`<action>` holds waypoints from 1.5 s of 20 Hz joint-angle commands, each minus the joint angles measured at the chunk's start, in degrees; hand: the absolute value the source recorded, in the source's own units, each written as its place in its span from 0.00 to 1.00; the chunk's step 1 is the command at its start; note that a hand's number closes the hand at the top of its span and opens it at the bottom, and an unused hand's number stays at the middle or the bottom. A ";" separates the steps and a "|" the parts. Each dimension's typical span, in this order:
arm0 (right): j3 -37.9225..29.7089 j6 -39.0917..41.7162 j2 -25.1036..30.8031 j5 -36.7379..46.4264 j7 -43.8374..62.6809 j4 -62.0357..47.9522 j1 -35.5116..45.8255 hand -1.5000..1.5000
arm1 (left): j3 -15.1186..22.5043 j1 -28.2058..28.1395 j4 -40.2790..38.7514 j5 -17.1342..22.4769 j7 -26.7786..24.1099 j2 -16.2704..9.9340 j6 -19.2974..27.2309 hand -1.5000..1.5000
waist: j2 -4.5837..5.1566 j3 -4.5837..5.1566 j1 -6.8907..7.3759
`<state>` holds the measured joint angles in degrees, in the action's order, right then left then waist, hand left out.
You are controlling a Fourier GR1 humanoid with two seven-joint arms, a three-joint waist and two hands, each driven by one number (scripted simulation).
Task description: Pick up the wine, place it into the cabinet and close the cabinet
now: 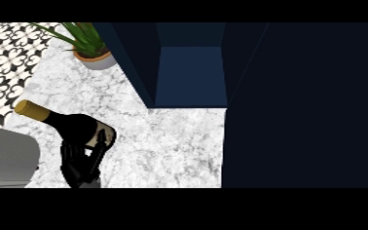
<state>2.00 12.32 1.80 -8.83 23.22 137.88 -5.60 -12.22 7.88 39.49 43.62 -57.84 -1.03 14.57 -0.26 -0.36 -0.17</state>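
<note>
Marble counter [179,141], white with grey speckling, fills most of the view, so that's the setting.

Down at the lower left, one black hand [84,158] is wrapped around the wine [68,122]. Its fingers curl round the dark body of the bottle and the thumb sits along the right side, so it's clearly got hold of it. From this angle I honestly can't say which arm it belongs to, since the forearm barely shows. No other hand shows anywhere in the view.

The bottle is dark glass, nearly black and smooth, with rounded shoulders and a tan label peeking out between the fingers. It's tilted, neck pointing up and to the left, capped with a tan, cork-coloured top. Can't tell whether the base touches the counter.

Just left of the hand there's a plain grey block [16,158] with a rounded corner, cut off by the frame.

Further out, the cabinet [191,73] stands open at the top middle: flat navy panels, a lighter blue inside, and a big dark door [295,107] swung out on the right.

At the top left corner sits a plant [90,46] with spiky green leaves in a round terracotta-rimmed pot, next to a black-and-white patterned tile floor [18,53].
</note>
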 commanded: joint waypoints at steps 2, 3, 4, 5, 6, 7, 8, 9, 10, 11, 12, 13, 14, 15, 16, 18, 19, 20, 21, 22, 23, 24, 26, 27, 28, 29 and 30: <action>-2.05 1.28 1.04 -1.68 -0.26 -0.01 -1.02 0.00 | -0.85 1.06 -4.13 -0.67 -2.61 0.18 -2.27 1.00 | 0.26 0.37 -0.04; -4.17 0.99 1.78 -4.50 0.83 0.50 0.89 0.00 | -0.44 1.29 -2.33 -0.42 0.97 -1.28 -2.48 1.00 | 0.25 0.37 0.00; -1.71 2.77 -0.08 -1.11 -5.00 -2.23 -2.99 0.00 | -2.78 6.77 -9.05 0.40 0.69 -2.84 -3.21 1.00 | 0.34 0.39 -0.34; -0.44 -0.29 0.32 0.38 0.68 -0.64 1.89 0.00 | -1.29 2.11 -5.49 -0.50 -1.36 -0.65 -2.64 1.00 | 0.28 0.39 0.02; -0.87 -0.68 0.29 -0.12 1.52 0.27 1.22 0.00 | 0.87 1.16 -3.48 -0.65 -1.79 0.98 -0.70 1.00 | 0.25 0.38 0.03; -5.43 1.49 2.81 -6.10 2.17 1.66 0.56 0.00 | -1.51 4.78 -6.87 -0.83 -2.51 -0.27 -1.40 1.00 | 0.29 0.38 -0.22; -2.90 2.18 0.69 -2.49 -1.96 0.46 -3.22 0.00 | -0.96 1.96 -8.56 -1.71 -3.82 -0.85 -5.28 1.00 | 0.30 0.38 -0.27; -1.56 -1.63 1.04 -1.16 4.28 0.69 3.93 0.00 | 0.22 1.12 -6.07 -2.41 -3.61 0.33 -3.70 1.00 | 0.29 0.40 0.08; 1.38 -2.43 -0.82 3.25 1.73 -1.47 4.89 0.00 | -1.80 5.64 -12.46 -2.24 -5.36 -0.74 -4.95 1.00 | 0.46 0.47 -0.22; 0.94 -2.15 -0.22 1.04 4.29 1.75 2.37 0.00 | 1.71 0.74 -8.16 -4.18 -0.54 -3.87 -8.73 1.00 | 0.31 0.43 -0.15; -1.39 0.35 1.25 -1.27 1.97 0.43 0.73 0.00 | 6.28 0.08 -8.07 -7.52 1.20 -3.64 -10.98 1.00 | 0.37 0.41 -0.72; -1.27 0.00 0.78 -0.25 0.74 -1.21 2.36 0.00 | 10.34 -2.40 -6.41 -10.05 2.53 -3.61 -14.72 1.00 | 0.34 0.37 -0.21; -3.03 -0.06 0.88 -1.49 0.06 -1.79 2.29 0.00 | 13.58 -2.30 -6.18 -12.57 3.65 -3.83 -16.18 1.00 | 0.39 0.31 -0.68; -2.40 -0.22 0.77 -2.03 1.14 -0.36 1.93 0.00 | 17.05 -5.30 -6.35 -14.95 4.58 -5.06 -21.12 1.00 | 0.25 0.34 -0.93; -2.02 -0.48 0.50 -1.22 0.92 -1.15 2.37 0.00 | 20.64 -5.26 -5.20 -17.70 5.00 -5.45 -23.71 1.00 | 0.24 0.32 -0.84; -2.02 1.00 1.10 -1.19 -0.26 -2.42 1.20 0.00 | 21.10 -7.35 -4.28 -17.88 3.95 -8.25 -29.12 1.00 | 0.28 0.34 0.06; -4.40 0.42 1.14 -1.51 -1.43 -3.72 1.90 0.00 | 21.73 -8.50 -3.44 -18.71 2.53 -7.82 -28.54 1.00 | 0.28 0.32 0.27; -3.70 1.78 1.24 -3.16 -1.67 -2.66 0.03 0.00 | 20.76 -9.15 -3.48 -17.81 2.22 -10.14 -31.79 1.00 | 0.24 0.34 0.09; -5.13 1.24 2.17 -2.88 -1.03 -5.02 3.24 0.00 | 21.98 -9.69 -0.77 -18.28 2.38 -7.82 -30.27 1.00 | 0.25 0.33 0.53; -2.06 0.73 0.01 0.06 -2.78 -3.75 1.15 0.00 | 20.82 -8.07 -2.02 -17.94 2.13 -8.84 -31.46 1.00 | 0.25 0.37 0.16; -0.81 -0.81 -0.01 2.10 -0.49 -4.37 3.83 0.00 | 21.81 -12.13 2.09 -18.26 1.82 -9.79 -31.89 1.00 | 0.19 0.36 0.72; -3.46 2.11 0.65 -1.02 -4.30 -3.12 -1.69 0.00 | 21.80 -11.97 2.21 -18.09 1.68 -9.96 -33.51 1.00 | 0.16 0.33 0.17; -5.34 1.48 1.30 -2.10 -4.25 -7.03 3.31 0.00 | 21.93 -13.26 4.67 -17.82 1.96 -9.72 -34.10 1.00 | 0.24 0.34 0.44; -3.95 1.47 0.78 -2.25 -2.62 -3.09 -0.29 0.00 | 20.63 -11.15 4.93 -17.40 2.27 -11.03 -35.50 1.00 | 0.20 0.36 0.12; -3.04 0.80 0.31 0.89 -4.45 -7.37 3.28 0.00 | 22.62 -13.19 7.96 -17.26 3.74 -11.15 -37.62 1.00 | 0.23 0.34 0.55; -1.01 2.16 -0.80 -0.06 -4.77 -2.06 -3.92 0.00 | 23.49 -12.81 13.92 -16.39 8.60 -8.63 -33.08 1.00 | 0.06 0.29 0.16; -5.59 2.59 1.26 -3.52 -5.12 -6.85 1.08 0.00 | 23.61 -16.33 20.74 -15.46 11.44 -10.96 -32.80 1.00 | 0.12 0.26 0.65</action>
<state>-1.35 13.85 2.32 -10.03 19.54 133.29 -5.08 9.83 -3.84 49.66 26.77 -50.31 -11.07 -15.95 -0.22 -0.21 0.14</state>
